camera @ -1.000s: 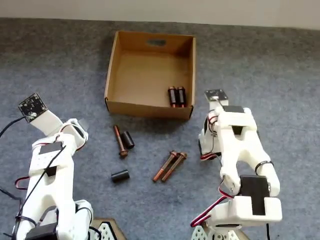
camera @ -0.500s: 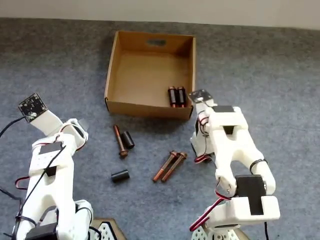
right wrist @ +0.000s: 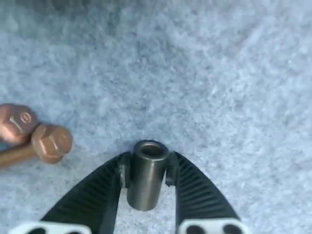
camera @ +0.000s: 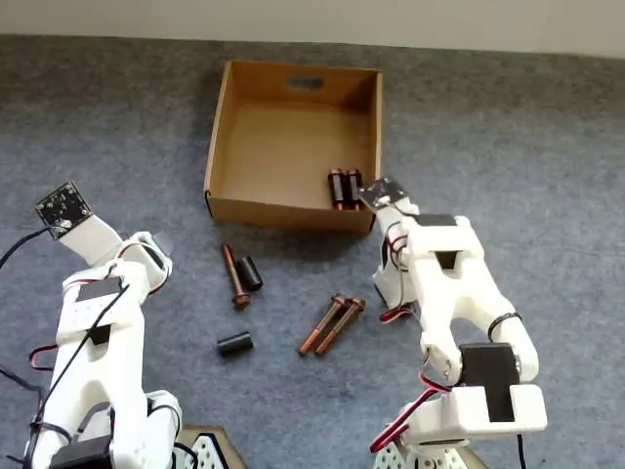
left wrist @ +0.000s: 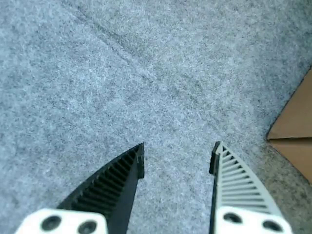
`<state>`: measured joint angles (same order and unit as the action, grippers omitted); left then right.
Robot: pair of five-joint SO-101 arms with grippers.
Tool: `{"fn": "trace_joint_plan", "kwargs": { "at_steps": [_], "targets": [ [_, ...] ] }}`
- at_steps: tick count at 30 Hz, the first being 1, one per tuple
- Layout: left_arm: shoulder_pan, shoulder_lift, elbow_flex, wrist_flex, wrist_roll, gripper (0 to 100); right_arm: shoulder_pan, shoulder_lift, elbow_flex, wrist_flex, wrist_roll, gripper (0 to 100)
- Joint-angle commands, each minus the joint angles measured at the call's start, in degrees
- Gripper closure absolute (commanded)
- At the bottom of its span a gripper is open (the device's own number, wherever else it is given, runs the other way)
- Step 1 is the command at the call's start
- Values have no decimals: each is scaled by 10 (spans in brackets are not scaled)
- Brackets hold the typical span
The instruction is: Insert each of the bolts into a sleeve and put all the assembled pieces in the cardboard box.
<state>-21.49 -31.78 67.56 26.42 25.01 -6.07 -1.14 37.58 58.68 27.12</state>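
The right pincer [right wrist: 146,162] is pinching a dark cylindrical metal sleeve [right wrist: 145,181] between its black toothed jaws over the grey felt desk [right wrist: 234,73]. The hexagonal heads of two copper-coloured bolts [right wrist: 51,141] are lying close beside it. The left pincer [left wrist: 179,146] is hovering spread over the felt, near a corner of the open brown cardboard box [left wrist: 292,126]. Inside the box, two assembled pieces [camera: 344,188] are lying side by side against its wall. In front of the box, a third copper bolt [camera: 232,276] is lying just beside a short black sleeve [camera: 249,274], with another black sleeve [camera: 234,343] sitting apart.
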Motion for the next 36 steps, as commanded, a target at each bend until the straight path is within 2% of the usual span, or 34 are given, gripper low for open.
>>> {"fn": "trace_joint_plan", "kwargs": {
  "at_steps": [1,3,4,8,15,20,23,27,31,36],
  "targets": [
    [7,1,-18,-11,3,769,2,-1,22,0,10,901],
    [7,1,-18,-11,3,769,6,-5,24,0,8,936],
    [7,1,-18,-11,3,769,12,-7,23,0,7,989],
    [7,1,-18,-11,3,769,28,-47,22,5,5,994],
    [7,1,-18,-11,3,769,25,-291,29,68,-51,991],
    [7,-3,-22,-8,-4,769,25,-458,124,3,-134,991],
    [47,0,-38,-7,-106,769,25,-531,199,-61,-177,991],
    [158,1,-43,16,-266,769,25,-587,274,-123,-235,991],
    [245,1,-67,95,-316,766,29,-618,313,-152,-264,991],
    [253,2,-104,128,-316,765,29,-643,337,-153,-275,991]
  ]
}}
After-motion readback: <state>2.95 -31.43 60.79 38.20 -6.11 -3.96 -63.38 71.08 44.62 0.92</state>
